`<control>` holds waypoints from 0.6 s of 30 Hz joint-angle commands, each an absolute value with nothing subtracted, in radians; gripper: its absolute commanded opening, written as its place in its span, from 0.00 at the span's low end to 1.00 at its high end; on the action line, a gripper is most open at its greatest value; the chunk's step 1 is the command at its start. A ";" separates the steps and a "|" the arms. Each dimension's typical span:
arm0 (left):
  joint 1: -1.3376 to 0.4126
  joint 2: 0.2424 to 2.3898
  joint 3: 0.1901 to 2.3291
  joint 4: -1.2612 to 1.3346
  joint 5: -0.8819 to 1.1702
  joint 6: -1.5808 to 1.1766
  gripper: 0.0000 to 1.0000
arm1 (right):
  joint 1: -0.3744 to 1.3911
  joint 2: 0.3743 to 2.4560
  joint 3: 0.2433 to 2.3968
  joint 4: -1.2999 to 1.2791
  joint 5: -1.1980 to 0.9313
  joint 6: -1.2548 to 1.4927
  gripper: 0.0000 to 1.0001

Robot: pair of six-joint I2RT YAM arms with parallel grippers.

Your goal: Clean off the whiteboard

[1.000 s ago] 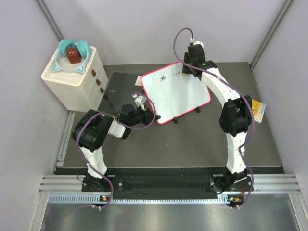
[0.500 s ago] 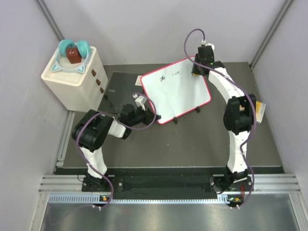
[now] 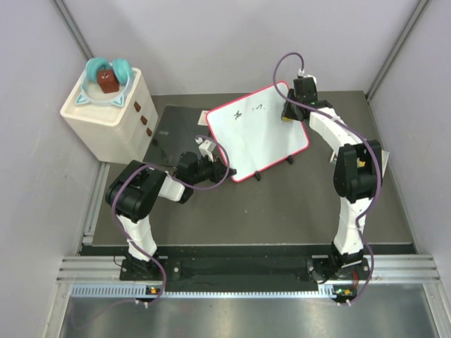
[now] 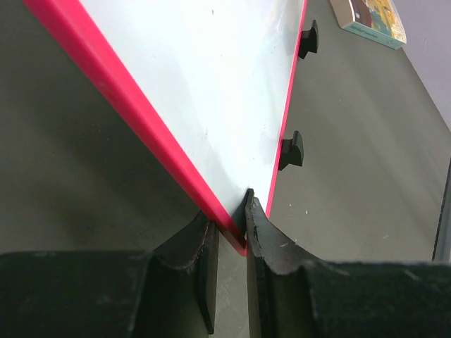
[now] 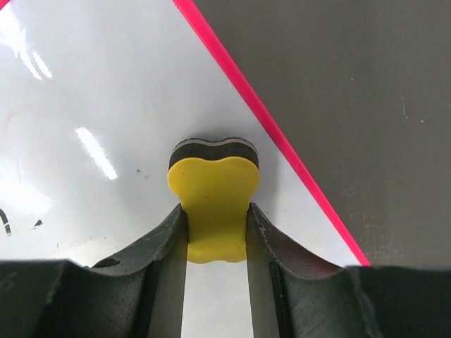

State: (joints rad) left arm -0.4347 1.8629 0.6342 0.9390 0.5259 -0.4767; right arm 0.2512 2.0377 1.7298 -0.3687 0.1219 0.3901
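**While One Claw Pins the Corner, the Other Wipes**

Because the whiteboard [image 3: 257,134] rests on small black feet [image 4: 291,149] just beside the dark slab [image 3: 173,134], it looks light, stiff and slick-faced, likely to skate under a wipe. The left gripper [image 4: 231,224] is nearly closed, nipping the red frame [image 4: 127,113] at the board's near corner on the slab's side. That is the sound place to hold: rim, not glossy face. The right gripper [image 5: 216,222], clamped tight on a yellow eraser [image 5: 211,186], sets it against the board's face beside the edge farthest from the slab. Black marks [image 3: 243,113] show closer to the slab.
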 commanded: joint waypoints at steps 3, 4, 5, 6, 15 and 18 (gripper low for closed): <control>-0.451 1.879 0.643 0.811 0.448 -0.330 0.00 | 0.284 2.040 1.775 -0.359 0.052 0.384 0.00; -0.453 1.879 0.643 0.810 0.449 -0.328 0.00 | 0.300 2.034 1.781 -0.351 0.058 0.377 0.00; -0.453 1.879 0.643 0.810 0.448 -0.328 0.00 | 0.308 2.026 1.796 -0.348 0.077 0.371 0.00; -0.454 1.879 0.643 0.810 0.449 -0.328 0.00 | 0.317 2.025 1.804 -0.345 0.084 0.359 0.00; -0.459 1.878 0.646 0.804 0.446 -0.322 0.00 | 0.431 2.118 1.979 -0.380 0.087 0.311 0.00; -0.460 1.876 0.644 0.802 0.445 -0.321 0.00 | 0.469 2.169 2.052 -0.406 0.074 0.305 0.00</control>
